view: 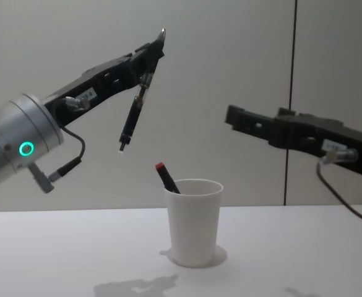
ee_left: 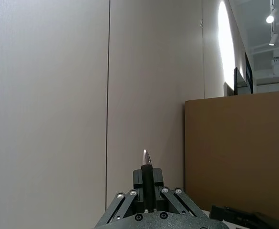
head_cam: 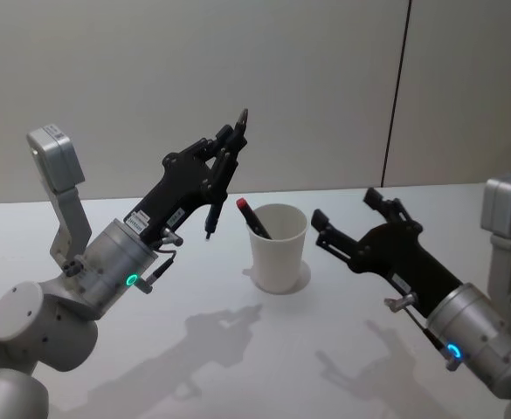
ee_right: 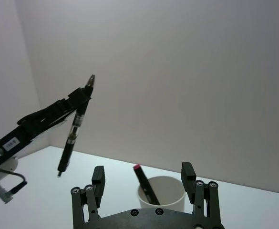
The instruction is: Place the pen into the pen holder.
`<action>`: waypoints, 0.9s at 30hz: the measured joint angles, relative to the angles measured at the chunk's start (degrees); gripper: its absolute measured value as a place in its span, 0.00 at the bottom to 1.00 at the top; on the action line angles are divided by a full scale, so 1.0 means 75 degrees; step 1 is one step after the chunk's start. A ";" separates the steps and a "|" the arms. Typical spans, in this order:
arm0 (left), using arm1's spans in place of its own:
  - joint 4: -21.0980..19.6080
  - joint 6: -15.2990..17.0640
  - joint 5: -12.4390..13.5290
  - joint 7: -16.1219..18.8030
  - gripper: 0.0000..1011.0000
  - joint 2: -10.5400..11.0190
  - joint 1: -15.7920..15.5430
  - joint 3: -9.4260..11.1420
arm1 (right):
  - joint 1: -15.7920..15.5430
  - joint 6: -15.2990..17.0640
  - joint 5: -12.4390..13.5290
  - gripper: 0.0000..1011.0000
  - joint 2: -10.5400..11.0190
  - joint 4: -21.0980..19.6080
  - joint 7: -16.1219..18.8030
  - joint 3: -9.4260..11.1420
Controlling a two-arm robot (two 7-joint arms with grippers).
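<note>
the left gripper clamps a black pen in the air, above and left of the white cup, which holds a red-capped pen; the right gripper hangs open.

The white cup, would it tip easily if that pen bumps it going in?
Probably: the cup looks like thin paper, so likely light, and narrows toward its base. The red-tipped pen leaning on its rim may pull it that way. The left pincer holds the black pen up to its left; the right pincer hovers open to its right.
</note>
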 joint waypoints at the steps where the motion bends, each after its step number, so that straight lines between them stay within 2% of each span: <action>1: 0.0014 -0.0007 0.0000 -0.0002 0.13 -0.0003 -0.0011 0.0001 | 0.0059 0.0045 0.0052 0.99 -0.0020 0.0065 0.0146 -0.0004; 15: 0.0137 -0.0035 -0.0010 -0.0037 0.13 -0.0020 -0.0098 0.0011 | 0.0601 0.0587 0.0426 0.99 -0.0229 0.0724 0.1316 -0.0074; 27: 0.0208 -0.0053 -0.0073 -0.0163 0.13 -0.0030 -0.0155 0.0021 | 0.1016 0.0830 0.0668 0.99 -0.0415 0.1295 0.1990 -0.0131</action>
